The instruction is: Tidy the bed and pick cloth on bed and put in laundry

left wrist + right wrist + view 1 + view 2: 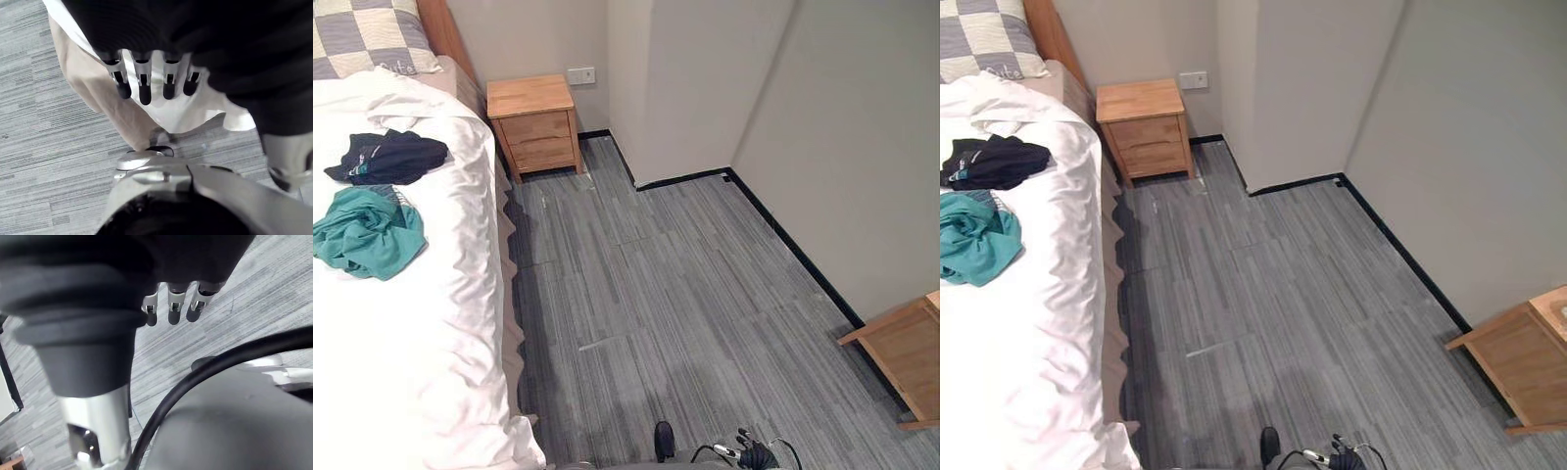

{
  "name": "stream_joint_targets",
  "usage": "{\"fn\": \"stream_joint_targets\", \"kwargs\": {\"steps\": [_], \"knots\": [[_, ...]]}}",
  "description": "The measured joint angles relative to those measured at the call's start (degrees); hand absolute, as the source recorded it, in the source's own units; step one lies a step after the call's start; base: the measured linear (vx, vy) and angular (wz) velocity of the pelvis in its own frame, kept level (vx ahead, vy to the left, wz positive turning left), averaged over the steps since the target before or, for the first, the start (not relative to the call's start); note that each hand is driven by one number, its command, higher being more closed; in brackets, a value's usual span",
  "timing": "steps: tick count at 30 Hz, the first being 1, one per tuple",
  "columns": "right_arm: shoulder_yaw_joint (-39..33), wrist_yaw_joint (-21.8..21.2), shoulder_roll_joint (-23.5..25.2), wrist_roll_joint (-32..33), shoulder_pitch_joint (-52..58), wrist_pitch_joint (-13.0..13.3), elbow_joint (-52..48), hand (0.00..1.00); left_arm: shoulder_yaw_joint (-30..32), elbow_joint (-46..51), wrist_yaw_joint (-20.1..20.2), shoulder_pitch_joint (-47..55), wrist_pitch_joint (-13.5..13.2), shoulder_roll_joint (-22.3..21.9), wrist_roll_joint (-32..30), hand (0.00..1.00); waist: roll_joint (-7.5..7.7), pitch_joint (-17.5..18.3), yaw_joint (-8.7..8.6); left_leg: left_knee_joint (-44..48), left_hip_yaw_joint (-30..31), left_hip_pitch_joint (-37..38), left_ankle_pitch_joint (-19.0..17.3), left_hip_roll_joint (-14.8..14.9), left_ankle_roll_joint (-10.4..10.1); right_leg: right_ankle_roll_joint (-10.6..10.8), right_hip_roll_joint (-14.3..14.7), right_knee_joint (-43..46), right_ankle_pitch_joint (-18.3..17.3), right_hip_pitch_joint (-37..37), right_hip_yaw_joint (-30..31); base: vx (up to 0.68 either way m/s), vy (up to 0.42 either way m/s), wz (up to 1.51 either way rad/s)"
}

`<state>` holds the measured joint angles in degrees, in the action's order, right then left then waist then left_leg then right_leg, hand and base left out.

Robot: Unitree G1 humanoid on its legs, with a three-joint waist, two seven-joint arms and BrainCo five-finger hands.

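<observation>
Teal cloth (367,230): crumpled, on the white duvet (431,333) at the left edge of the frame.

Dark navy cloth (391,157): bunched on the same duvet, just above the teal one in the frame. I cannot tell whether the two touch.

Bed (507,250): takes up the left side. A checked pillow (367,34) sits in the upper left corner.

Nightstand (533,122): wooden, upper left of centre, just beside the bed, with a wall socket (580,75) above it.

Second wooden unit (906,352): lower right edge, on the grey floor (675,284).

Left hand (145,83): I see its fingers slack and side by side, holding nothing, above the bedding's corner.

Right hand (175,303): fingers relaxed and empty, above the floor.
</observation>
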<state>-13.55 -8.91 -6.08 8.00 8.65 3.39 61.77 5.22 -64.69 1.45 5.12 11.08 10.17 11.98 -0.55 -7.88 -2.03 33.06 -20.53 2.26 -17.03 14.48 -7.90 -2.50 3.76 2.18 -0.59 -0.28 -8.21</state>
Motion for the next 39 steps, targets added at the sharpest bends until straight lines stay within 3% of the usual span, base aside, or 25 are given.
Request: {"fn": "stream_joint_targets", "kwargs": {"steps": [1, 2, 4, 6, 7, 8, 9, 11, 13, 16, 17, 18, 19, 21, 23, 25, 27, 29, 31, 32, 33, 34, 36, 37, 39], "knots": [[-0.1, 0.3, -0.1, 1.1, 0.0, -0.9, -0.3, 0.0, 4.3, 1.6, 1.2, 0.0, -1.8, -1.1, 2.3, 0.0, -0.81, -0.4, 0.08, 11.0, 2.8, -4.2, 3.7, 2.0, 5.5, -1.2, 1.5, 1.2, -0.5, 0.7, 3.2, 0.19, -0.194, -1.49], [0.1, 0.5, -0.6, 1.1, -0.7, -1.9, -0.4, 0.0, 6.6, 2.2, 2.1, 0.0, -4.0, -2.7, 4.8, 0.0, -0.32, -0.8, 1.16, 14.9, 8.2, -6.5, 3.7, -0.5, 5.3, -2.3, 1.7, 2.9, -1.5, 1.1, 7.2, 0.22, -0.15, -1.7], [-0.1, 0.4, -1.1, 0.7, -1.8, -2.5, -0.2, 0.0, 7.9, 2.9, 4.2, -0.5, -7.5, -4.5, 7.4, 0.0, -1.25, -2.1, 1.33, 11.9, 11.4, -8.4, -0.9, -6.2, 2.6, -2.8, 1.3, 2.8, -1.6, 2.7, 11.8, 0.28, -0.08, -1.4], [-0.5, 0.4, -1.6, 0.4, -1.6, -3.2, -0.5, 0.0, 8.0, 3.3, 5.8, -0.7, -10.1, -6.7, 8.4, 0.0, -2.07, -2.5, 1.31, 4.3, 7.7, -9.2, -1.2, -8.1, 2.7, -2.3, 1.0, 0.6, -1.6, 5.9, 13.1, 0.24, -0.075, -0.58], [-0.5, 0.4, -1.6, -1.0, -1.6, -3.8, -1.0, 0.0, 9.0, 3.4, 6.3, -0.7, -11.0, -7.1, 8.5, 0.0, -2.1, -2.5, 1.42, -0.2, 3.7, -9.8, -0.4, -8.3, 3.9, 0.0, 1.1, -1.3, -2.7, 7.8, 13.3, 0.14, -0.024, -0.03], [-0.5, 0.3, -1.4, -1.7, -1.6, -4.0, -2.1, 0.0, 9.4, 3.6, 6.4, -0.4, -11.0, -7.3, 8.5, 0.0, -2.2, -2.5, 1.73, -7.1, -0.1, -10.3, 2.2, -8.3, 6.9, 2.0, -0.2, -2.2, -6.0, 9.0, 7.7, 0.16, -0.005, 0.01], [-0.5, 0.2, -1.6, -1.9, -1.4, -3.8, -2.4, 0.0, 9.3, 4.0, 6.3, -0.2, -10.9, -7.3, 8.5, 0.0, -2.33, -2.5, 1.85, -11.3, -2.6, -10.3, 4.3, -8.1, 8.1, 3.3, -0.4, -2.2, -6.8, 9.6, 4.5, 0.23, 0.006, 0.06], [-0.7, -0.2, -1.4, -3.7, -1.2, -3.7, -2.0, 0.0, 9.4, 4.4, 6.1, 0.0, -10.3, -6.9, 8.8, 0.0, -1.93, -2.3, 2.47, -15.2, -9.0, -10.1, 9.1, -7.3, 10.4, 1.7, -0.3, -2.3, -7.5, 12.5, 0.7, 0.27, 0.009, 0.22], [-0.7, -0.9, -0.9, -4.8, -1.6, -3.5, -1.9, 0.0, 9.4, 4.3, 4.9, -0.1, -9.9, -6.6, 9.6, 0.0, -1.03, -1.6, 2.48, -14.8, -12.7, -9.4, 9.3, -7.5, 11.9, 2.9, -1.3, -1.4, -10.1, 13.4, -0.5, 0.34, 0.007, 0.39], [-1.0, -2.3, -1.0, -7.9, -2.6, -3.3, -1.1, 0.0, 9.8, 3.5, 2.8, 0.0, -8.3, -7.0, 10.5, 0.0, -0.65, 0.6, 2.89, -17.3, -11.2, -9.3, 7.3, -11.4, 13.8, 7.8, -4.6, 9.4, -13.9, 9.5, -3.9, 0.41, 0.036, 0.5], [-1.4, -2.5, -1.1, -8.3, -3.2, -3.3, -0.4, 0.0, 10.0, 3.1, 2.2, 0.0, -8.0, -7.0, 10.6, 0.0, -0.8, 0.8, 3.09, -18.4, -10.0, -8.8, 7.2, -12.1, 13.6, 9.2, -5.2, 15.4, -14.7, 7.0, -4.5, 0.44, 0.078, 0.74], [-2.2, -2.9, -1.2, -8.5, -4.3, -3.4, 0.5, 0.0, 10.5, 2.7, 1.5, 0.0, -7.9, -7.0, 10.4, 0.0, -0.86, 0.9, 3.31, -20.0, -7.3, -7.1, 7.1, -13.5, 13.5, 10.9, -7.5, 30.6, -14.0, 1.2, -5.6, 0.54, 0.047, 1.19], [-2.2, -3.2, -0.9, -8.5, -4.0, -3.3, 0.5, 0.0, 10.7, 2.7, 1.0, 0.0, -7.8, -6.2, 9.6, 0.0, 0.48, 0.7, 3.06, -21.5, -3.1, -4.1, 7.0, -15.3, 13.3, 12.8, -10.3, 44.1, -11.4, -3.9, -5.9, 0.56, -0.006, 1.42], [-2.2, -3.4, -0.5, -8.0, -4.1, -3.3, 0.6, 0.0, 10.5, 2.7, 0.7, 0.0, -7.5, -5.4, 7.8, 0.0, 1.04, 0.3, 2.8, -22.5, 3.4, -0.7, 7.0, -16.2, 13.1, 11.4, -13.0, 50.4, -12.8, -6.0, -8.3, 0.54, -0.142, 1.84], [-2.2, -3.4, -0.8, -7.8, -4.3, -3.4, 0.7, 0.0, 10.6, 2.9, -0.4, 0.1, -6.7, -5.1, 7.0, 0.0, 1.06, 0.2, 2.75, -23.8, 8.7, 2.9, 7.4, -15.2, 12.6, 9.7, -13.9, 47.5, -14.9, -6.6, -9.4, 0.41, -0.188, 1.64], [-2.1, -3.3, -1.3, -6.5, -5.1, -2.8, 0.7, 0.0, 10.6, 2.8, -1.1, 0.8, -5.9, -4.7, 5.9, 0.0, -0.27, -0.2, 2.64, -26.3, 14.7, 6.8, 7.4, -12.0, 10.7, 8.9, -12.7, 33.2, -15.1, -7.5, -8.2, 0.37, -0.287, 1.5], [-2.1, -2.4, -0.9, -4.8, -5.9, -2.2, 0.4, 0.0, 11.3, 2.7, -1.1, 0.9, -5.6, -4.2, 4.8, 0.0, -0.43, -0.2, 2.66, -28.5, 18.7, 6.9, 5.8, -9.6, 8.3, 9.9, -11.6, 15.4, -9.2, -10.5, -3.7, 0.41, -0.408, 1.21], [-3.9, -2.0, 0.5, -2.9, -6.9, -2.8, 0.0, 0.0, 14.9, 2.7, -1.1, 0.7, -4.9, -4.3, 3.7, 0.0, 0.91, -1.6, 3.18, -28.5, 21.7, 8.4, 3.4, -7.9, 5.3, 10.6, -12.0, 0.6, -0.4, -11.9, 1.8, 0.4, -0.494, 0.88], [-4.3, -1.6, 1.6, -2.7, -6.1, -3.8, -1.7, 0.0, 19.4, 3.3, -1.1, 1.2, -3.5, -4.6, 2.8, 0.0, 2.36, -1.7, 3.65, -26.5, 22.7, 10.4, -0.9, -6.5, 2.4, 11.8, -11.9, 0.4, 0.0, -11.2, 5.0, 0.39, -0.544, 0.66], [-4.2, -1.5, 1.1, -2.0, -6.2, -4.4, -3.0, 0.0, 21.7, 3.5, -1.0, 1.2, -3.2, -6.5, 2.7, 0.0, -0.18, -2.1, 3.98, -23.9, 22.6, 12.0, -3.5, -3.3, 1.7, 11.1, -9.2, 7.1, 2.4, -11.5, 4.7, 0.38, -0.517, 0.61], [-4.1, -1.3, 0.8, -1.5, -6.0, -4.7, -3.7, 0.0, 22.1, 3.6, -0.8, 1.4, -3.0, -7.6, 2.8, 0.0, -1.09, -1.7, 3.97, -22.1, 22.5, 11.8, -3.9, -2.1, 2.0, 9.6, -8.5, 10.7, 1.4, -12.3, 4.0, 0.37, -0.477, 0.59], [-3.8, -1.2, 0.7, -1.0, -6.2, -5.5, -4.6, 0.0, 23.5, 3.8, -0.1, 1.1, -3.0, -9.5, 2.8, 0.0, -1.91, -1.7, 3.97, -15.4, 22.8, 10.2, -2.0, -1.2, 2.9, 6.9, -8.8, 17.1, -2.5, -12.9, 2.1, 0.35, -0.469, 0.68], [-3.1, -1.3, 1.2, -0.5, -5.7, -6.4, -4.8, 0.0, 25.8, 6.0, 0.3, 1.6, -3.0, -10.8, 2.2, 0.0, -1.88, -1.2, 3.89, 1.1, 22.5, 2.3, 3.8, -0.4, 4.6, 5.8, -9.4, 19.9, -6.8, -10.8, -0.2, 0.33, -0.452, 0.71], [-2.2, -1.3, 0.5, -0.8, -5.4, -6.5, -5.1, 0.0, 26.9, 7.1, 0.5, 2.1, -3.0, -11.9, 1.6, 0.0, -3.01, -1.0, 4.0, 13.1, 20.9, -3.9, 12.5, 1.9, 5.8, 4.6, -8.9, 18.7, -8.3, -7.4, -1.7, 0.31, -0.365, 0.53], [-1.3, -1.3, -0.1, -1.2, -5.4, -6.5, -4.7, 0.0, 26.3, 7.3, 1.4, 3.5, -3.6, -12.5, 1.5, 0.0, -3.92, -1.3, 4.08, 21.4, 17.0, -8.2, 9.2, 2.7, 2.6, 3.9, -8.0, 15.1, -9.0, -2.0, -2.4, 0.35, -0.322, 0.18]]}}
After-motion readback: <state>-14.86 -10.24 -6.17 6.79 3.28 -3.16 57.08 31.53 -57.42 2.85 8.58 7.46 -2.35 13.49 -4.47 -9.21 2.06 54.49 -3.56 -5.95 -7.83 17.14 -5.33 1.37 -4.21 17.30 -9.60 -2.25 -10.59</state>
